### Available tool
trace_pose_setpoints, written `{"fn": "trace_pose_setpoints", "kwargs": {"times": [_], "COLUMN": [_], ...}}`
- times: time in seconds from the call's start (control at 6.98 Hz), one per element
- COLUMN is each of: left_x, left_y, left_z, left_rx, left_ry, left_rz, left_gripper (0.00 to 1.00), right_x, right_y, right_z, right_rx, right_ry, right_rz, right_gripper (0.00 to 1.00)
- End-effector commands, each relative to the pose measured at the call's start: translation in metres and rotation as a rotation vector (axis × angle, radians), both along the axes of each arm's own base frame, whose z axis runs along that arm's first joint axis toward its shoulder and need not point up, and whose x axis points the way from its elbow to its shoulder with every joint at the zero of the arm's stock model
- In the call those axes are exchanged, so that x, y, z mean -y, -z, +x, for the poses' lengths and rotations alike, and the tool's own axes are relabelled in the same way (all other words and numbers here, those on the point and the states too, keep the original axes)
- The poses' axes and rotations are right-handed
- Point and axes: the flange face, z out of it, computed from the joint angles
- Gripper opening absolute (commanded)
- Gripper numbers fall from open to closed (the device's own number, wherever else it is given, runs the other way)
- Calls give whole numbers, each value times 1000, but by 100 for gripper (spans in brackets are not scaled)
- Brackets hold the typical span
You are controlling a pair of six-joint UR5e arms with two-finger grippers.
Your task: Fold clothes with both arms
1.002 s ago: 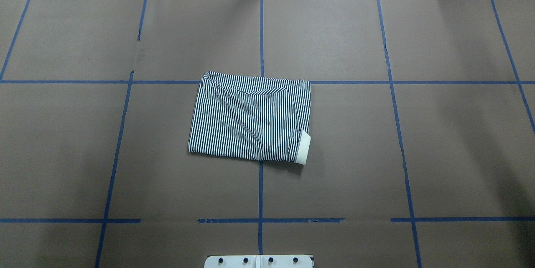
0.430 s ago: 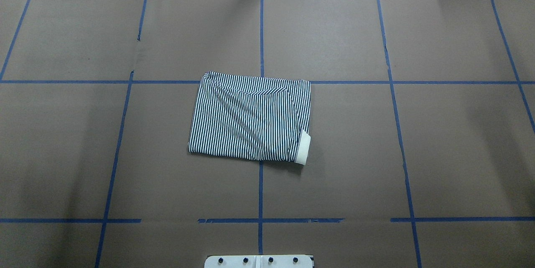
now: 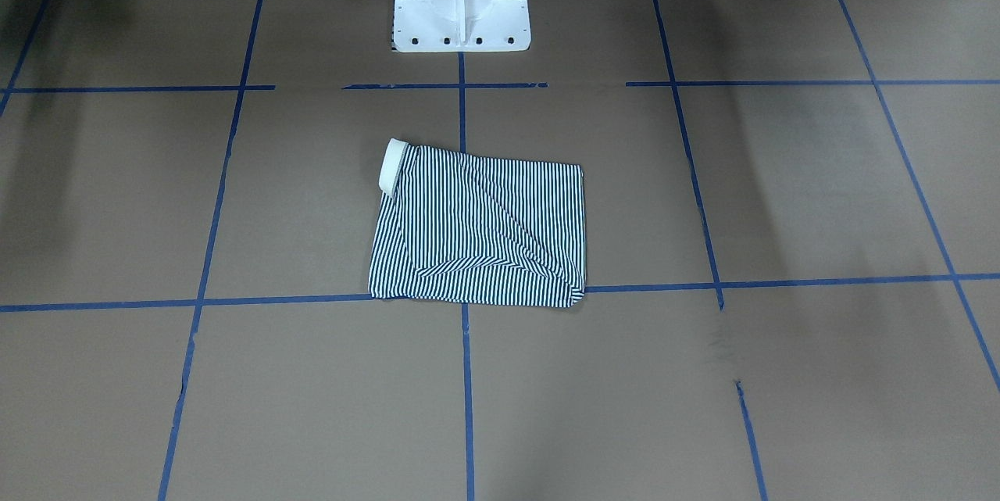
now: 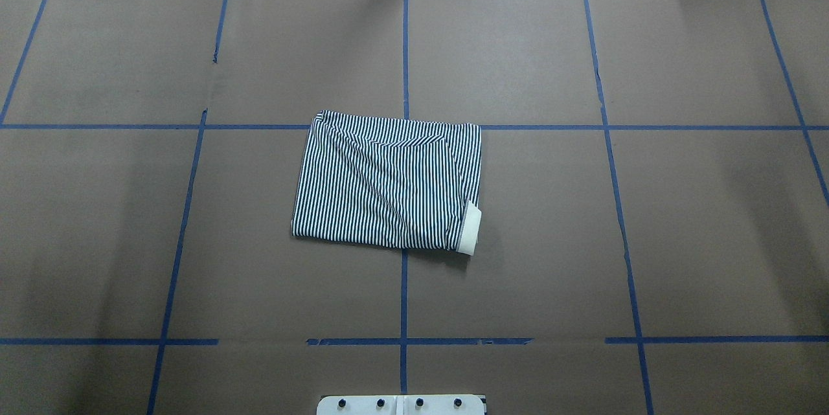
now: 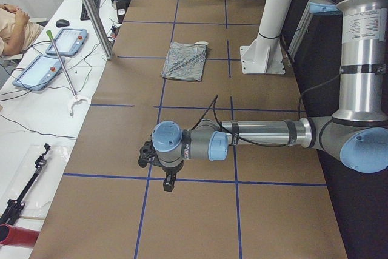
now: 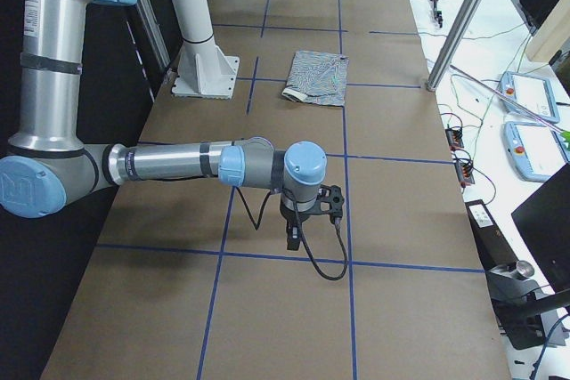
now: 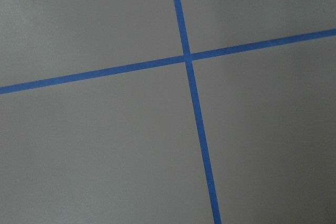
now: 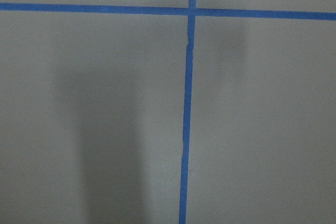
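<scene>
The shirt [image 4: 386, 180] lies folded into a compact rectangle at the middle of the tabletop [image 4: 647, 208]. Its far edge runs along a cross line of blue tape [image 4: 550, 127], and the centre line passes under it. The white collar [image 4: 471, 228] pokes out at the corner nearest the robot, on its right side, and a diagonal crease crosses the top layer. By this lie the folding looks finished, or close to it, which would explain the arms' places. The left arm [image 5: 260, 134] and the right arm [image 6: 178, 164] each reach well above bare paper toward opposite ends of the tabletop, well apart from the cloth. Each wrist camera shows only a tape crossing, so nothing sits under either tool. Whether the jaws are apart or together cannot be told, since they show only in the side views. Bare surface surrounds the shirt on every side. The pedestal [image 3: 461, 1] stands near its robot-side edge with a clear gap between them. A further tuck of the collar would probably call for the right arm to travel a long way inward.
</scene>
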Motion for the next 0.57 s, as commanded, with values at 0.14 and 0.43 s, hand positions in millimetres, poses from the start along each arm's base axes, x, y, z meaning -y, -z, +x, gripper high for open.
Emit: {"fn": "trace_pose_setpoints", "kwargs": {"times": [0.14, 0.43], "left_x": [5, 6], "left_y": [7, 8], "left_z": [0, -2], "left_rx": [13, 42], "left_ry": [-2, -2], "left_rz": [14, 23], "left_gripper": [100, 100], "right_x": [0, 1], "right_y": [0, 0], "right_z": [0, 0], "right_rx": [0, 0], "right_ry": [1, 3], "right_rz": [3, 4], "right_gripper": [100, 100]}}
